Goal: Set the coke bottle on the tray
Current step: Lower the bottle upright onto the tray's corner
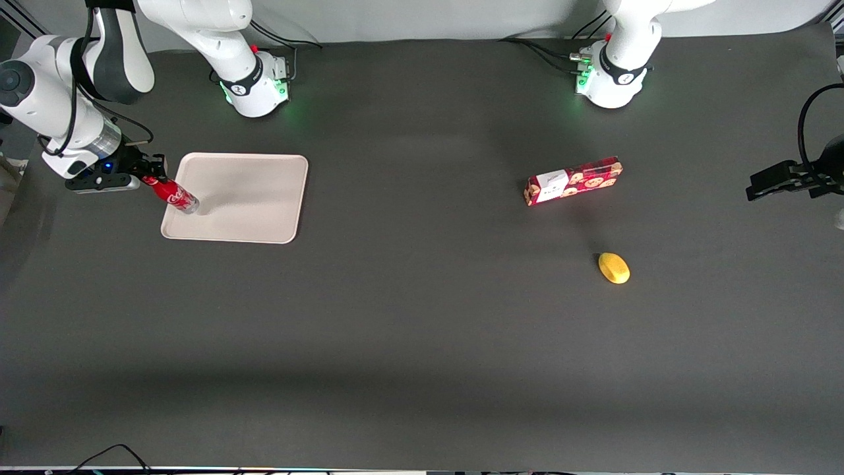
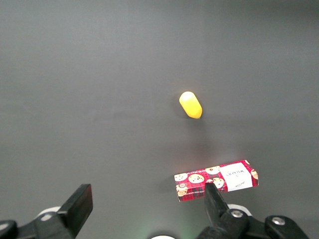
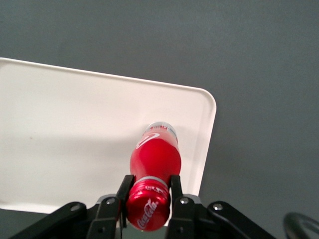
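- Right wrist view: I've got the gripper (image 3: pixel 149 191) clamped on the coke bottle (image 3: pixel 154 162) at its cap, clear base over the tray (image 3: pixel 65 134) near one rim.
- Bottle looks light, rigid, slick plastic; neck hold lets it swing.
- Tray: flat beige, low rim, rounded corners.
- Farther off: cookie box (image 1: pixel 572 181), yellow fruit (image 1: pixel 614 268).

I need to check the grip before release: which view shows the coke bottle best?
The right wrist view: the coke bottle fills it, cap end clamped in the gripper, base over the tray. The front view shows it small, tilted at the tray's edge. The left wrist view does not show it.
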